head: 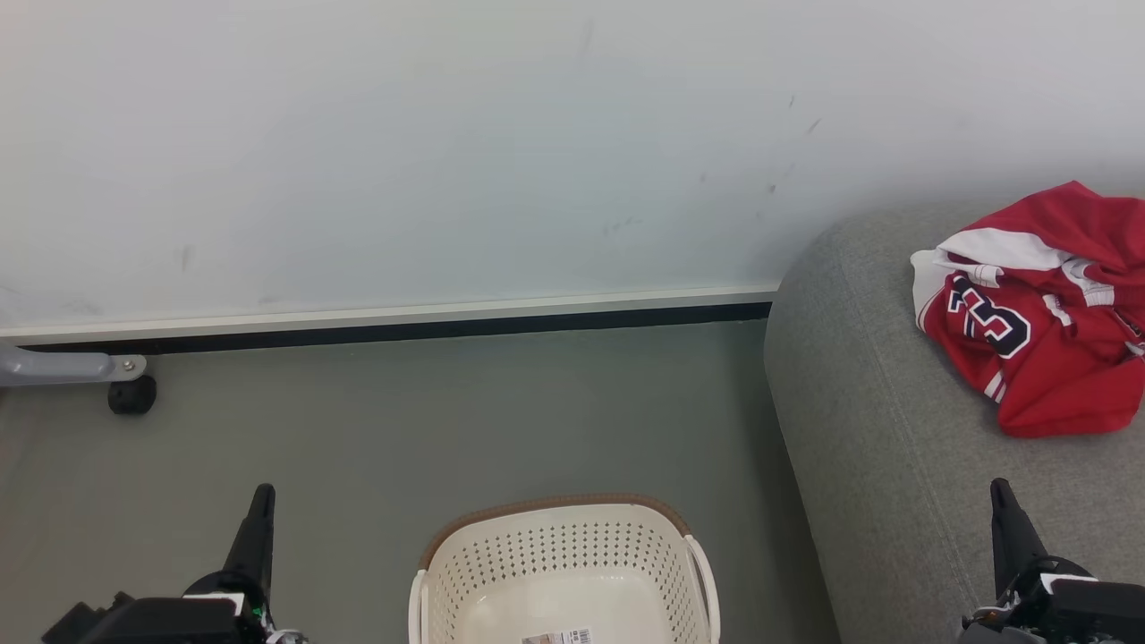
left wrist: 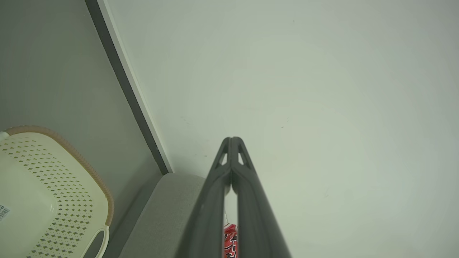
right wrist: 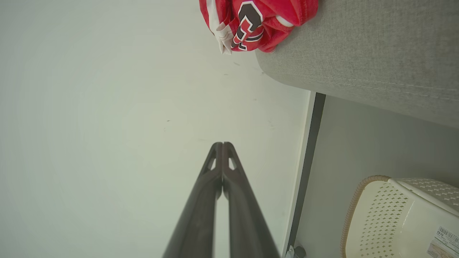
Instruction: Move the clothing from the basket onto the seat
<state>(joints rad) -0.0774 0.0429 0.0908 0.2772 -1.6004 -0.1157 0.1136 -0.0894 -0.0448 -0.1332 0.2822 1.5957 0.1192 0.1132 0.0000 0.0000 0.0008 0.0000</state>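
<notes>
Left claw (head: pixel 260 501), lower left of head view: fingers pressed together, nothing held, pointing up-frame over bare floor (head: pixel 429 420). Left wrist view confirms it, tips meeting with no gap. Right claw (head: pixel 1004 494), lower right: fingers also together and empty, hanging over the near part of the seat (head: pixel 877 429).

Basket (head: pixel 555 503) sits bottom centre between the two claws, touching neither. The part of its inside in view is bare, with only a label (head: pixel 559 637) on the bottom. Its near end is cut by the frame edge.

Clothing (head: pixel 1038 340) is bunched on the seat at right of frame, number facing up, well apart from the basket and up-frame of the right claw. In the right wrist view one fold hangs a little past the seat's rounded edge toward the wall (head: pixel 447 134).

Judgement: transfer looks done and the step in hand is to check and finish.
- Tilt the head to see the basket's hidden near end before calling it.
- Keep both claws closed and clear of the fabric so nothing snags.
- If tidying, the right claw is closer: pinch a thick fold and pull it inward on the seat, away from the edge.
</notes>
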